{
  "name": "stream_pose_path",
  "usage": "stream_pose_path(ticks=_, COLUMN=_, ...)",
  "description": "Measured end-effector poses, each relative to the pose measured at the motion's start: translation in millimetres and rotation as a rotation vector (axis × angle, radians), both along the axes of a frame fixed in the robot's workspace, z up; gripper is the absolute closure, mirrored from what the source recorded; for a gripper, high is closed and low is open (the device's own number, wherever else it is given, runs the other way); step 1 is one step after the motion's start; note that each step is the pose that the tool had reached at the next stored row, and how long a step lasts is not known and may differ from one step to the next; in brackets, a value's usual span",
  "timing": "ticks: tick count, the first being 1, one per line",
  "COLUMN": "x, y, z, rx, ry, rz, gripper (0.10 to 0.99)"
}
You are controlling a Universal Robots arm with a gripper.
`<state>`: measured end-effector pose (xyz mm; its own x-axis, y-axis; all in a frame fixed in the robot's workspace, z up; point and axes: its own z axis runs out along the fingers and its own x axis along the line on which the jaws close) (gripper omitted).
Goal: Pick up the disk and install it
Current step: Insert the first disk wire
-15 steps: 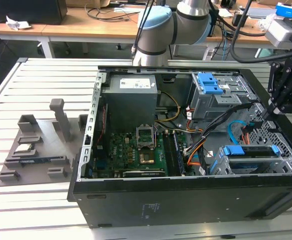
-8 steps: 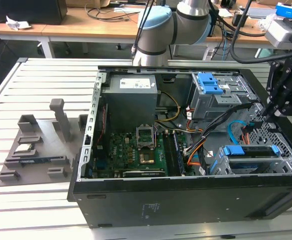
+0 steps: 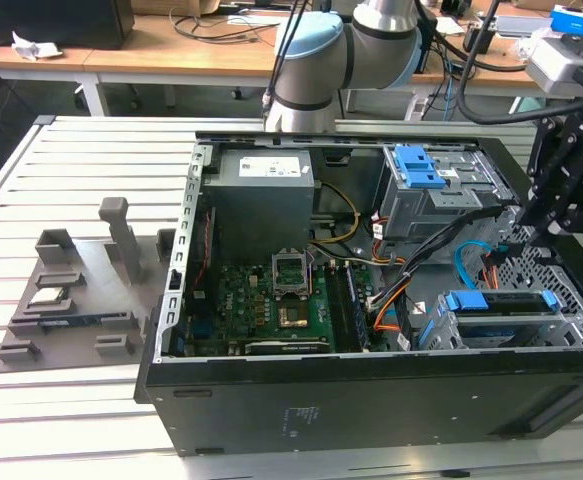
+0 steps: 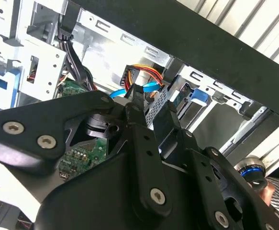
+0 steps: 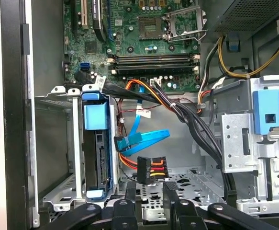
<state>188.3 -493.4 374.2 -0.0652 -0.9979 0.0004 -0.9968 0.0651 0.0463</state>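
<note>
The disk (image 3: 491, 300), edged by blue rails, sits inside the lower drive cage of the open computer case (image 3: 371, 400), near the exterior view's right. In the first wrist view the disk (image 5: 95, 158) stands on edge in that cage, its dark connector end facing the cables. My gripper (image 3: 533, 232) hangs over the case's right end, beside the cage. Its black fingers (image 5: 129, 196) stand apart in both wrist views, tips just short of a black power connector (image 5: 151, 170) with orange, red and yellow wires. A blue flat data cable (image 5: 144, 139) lies next to the connector. Nothing shows between the gripper (image 4: 151, 103) tips.
An upper drive cage with a blue latch (image 3: 421, 170) stands at the case's back right. The power supply (image 3: 261, 185) and motherboard (image 3: 271, 300) fill the left half, with cable bundles (image 3: 441, 245) between. A grey parts fixture (image 3: 71, 290) lies on the slatted table outside the case.
</note>
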Motion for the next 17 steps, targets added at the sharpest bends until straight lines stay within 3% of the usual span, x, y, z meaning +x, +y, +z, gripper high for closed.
stream_pose_path(ticks=10, x=-1.8, y=1.7, z=-3.3, rx=0.000, ry=0.0000, rz=0.000, gripper=0.725)
stream_pose_path(ticks=17, x=-1.8, y=1.7, z=-11.5, rx=0.000, ry=0.0000, rz=0.000, gripper=0.725)
